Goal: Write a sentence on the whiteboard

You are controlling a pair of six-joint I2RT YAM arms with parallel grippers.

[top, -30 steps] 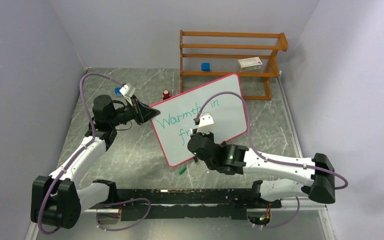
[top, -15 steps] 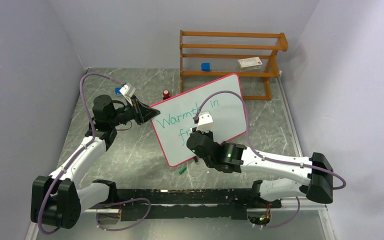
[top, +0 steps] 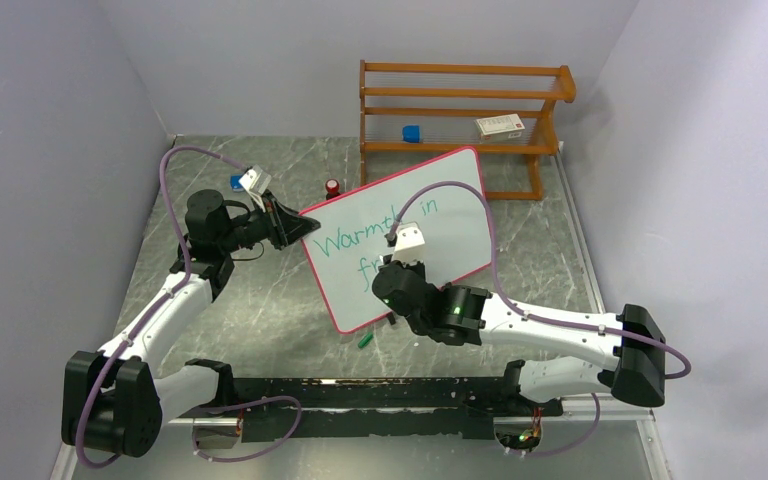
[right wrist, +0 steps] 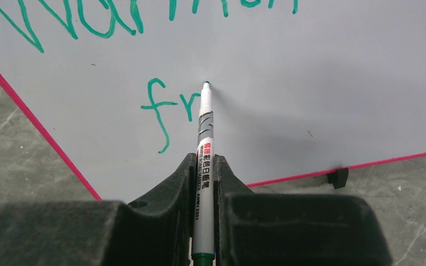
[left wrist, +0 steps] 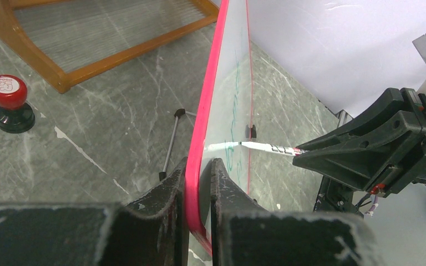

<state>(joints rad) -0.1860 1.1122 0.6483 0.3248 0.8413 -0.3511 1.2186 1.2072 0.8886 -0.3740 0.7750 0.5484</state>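
Observation:
The whiteboard [top: 450, 205] stands tilted on the table, white with a pink-red frame, with green writing "Warmth in" and "fr" under it. My left gripper [top: 298, 224] is shut on the whiteboard's left edge [left wrist: 199, 183], one finger on each face. My right gripper [right wrist: 204, 166] is shut on a white marker [right wrist: 205, 138] with a green end. The marker's tip touches the board [right wrist: 310, 66] just right of the "fr" [right wrist: 166, 105]. In the left wrist view the marker [left wrist: 266, 147] reaches the board from the right gripper [left wrist: 305, 156].
A wooden rack [top: 460, 110] stands behind the board with a blue cube [top: 411, 133] and a small white box [top: 500, 125]. A red-topped stamp [top: 332, 187] and a blue object [top: 236, 182] sit at the back left. A green cap [top: 365, 340] lies near the board's front corner.
The right arm has shifted slightly left along the board with the marker. The left arm and the whiteboard have stayed put.

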